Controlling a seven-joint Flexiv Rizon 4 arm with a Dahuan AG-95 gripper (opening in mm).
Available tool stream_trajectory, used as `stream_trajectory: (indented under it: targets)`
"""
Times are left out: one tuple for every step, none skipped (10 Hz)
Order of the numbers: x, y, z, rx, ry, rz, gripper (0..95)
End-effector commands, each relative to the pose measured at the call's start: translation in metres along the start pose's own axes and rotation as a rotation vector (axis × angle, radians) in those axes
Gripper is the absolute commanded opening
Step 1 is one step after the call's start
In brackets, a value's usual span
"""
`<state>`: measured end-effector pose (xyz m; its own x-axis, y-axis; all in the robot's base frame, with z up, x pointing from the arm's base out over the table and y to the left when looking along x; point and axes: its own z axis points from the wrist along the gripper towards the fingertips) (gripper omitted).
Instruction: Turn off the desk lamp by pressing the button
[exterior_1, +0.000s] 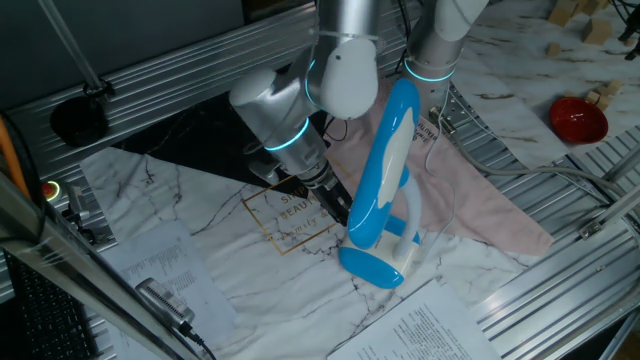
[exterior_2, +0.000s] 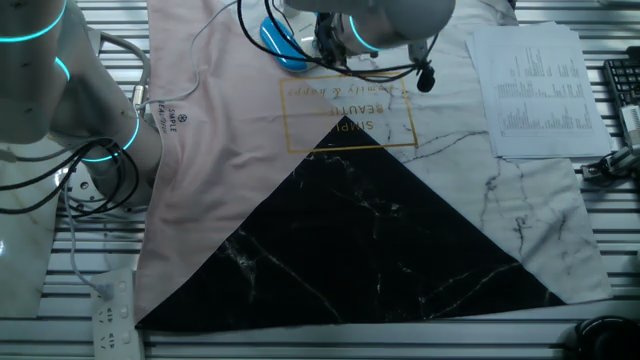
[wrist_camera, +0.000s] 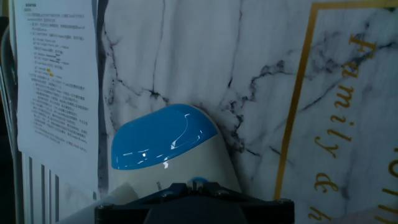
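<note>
The marble-print cloth (exterior_1: 240, 250) covers the table, and the desk lamp (exterior_1: 385, 180) stands on it just beside the cloth's gold-framed lettering (exterior_1: 290, 215). The gripper (exterior_1: 335, 205) sits low over that lettering, close against the lamp's base (wrist_camera: 163, 138); its fingers are together.

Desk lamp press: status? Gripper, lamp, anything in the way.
Gripper low beside the desk lamp, fingers together. Lamp upright on marble cloth, base right under the hand camera. Nothing seen between them.

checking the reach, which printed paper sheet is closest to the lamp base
The printed sheet at the front edge, just beyond the lamp base; the other sheet lies farther left.
</note>
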<state>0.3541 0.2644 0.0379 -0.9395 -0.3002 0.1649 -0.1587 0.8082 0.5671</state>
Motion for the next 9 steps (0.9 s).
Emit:
stream_trajectory:
  targets:
    - [0.003, 0.014, -0.022, -0.010, 0.023, 0.019, 0.0]
    - [0.005, 0.017, -0.027, 0.003, 0.028, 0.022, 0.0]
    - [0.005, 0.015, -0.031, 0.010, 0.020, -0.006, 0.0]
    - [0.000, 0.009, -0.044, 0.064, 0.032, -0.062, 0.0]
    - [-0.002, 0.004, -0.057, 0.123, 0.048, -0.092, 0.0]
    - [-0.002, 0.001, -0.074, 0.195, 0.068, -0.116, 0.0]
    - [-0.003, 0.000, -0.085, 0.249, 0.075, -0.141, 0.0]
    - [-0.005, -0.001, -0.094, 0.320, 0.075, -0.169, 0.0]
    - [-0.005, -0.002, -0.100, 0.351, 0.073, -0.183, 0.0]
